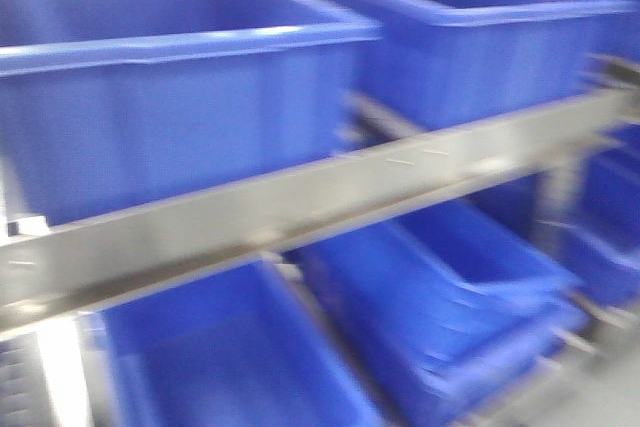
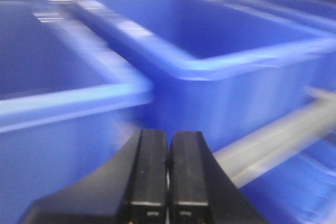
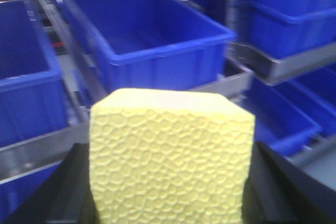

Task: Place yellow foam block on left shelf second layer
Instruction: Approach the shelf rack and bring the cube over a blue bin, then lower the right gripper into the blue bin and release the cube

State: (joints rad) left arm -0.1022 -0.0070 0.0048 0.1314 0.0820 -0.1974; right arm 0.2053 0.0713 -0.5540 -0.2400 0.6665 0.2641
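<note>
The yellow foam block (image 3: pixel 170 156), judged light and squashy, is being clamped at its sides by the right gripper (image 3: pixel 172 198), the left gripper (image 2: pixel 168 177) being pressed shut, empty

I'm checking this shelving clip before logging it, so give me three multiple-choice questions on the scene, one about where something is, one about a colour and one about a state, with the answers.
1. Where is the yellow foam block?
A) on the floor
B) held in the right gripper
C) on a shelf rail

2. What colour are the plastic bins?
A) red
B) green
C) blue

3. How is the left gripper?
A) wide open
B) shut and empty
C) shut on the block

Answers:
1 B: black fingers flank the block in the right wrist view.
2 C: every bin in view is blue.
3 B: its two fingers meet with nothing between them.
</note>
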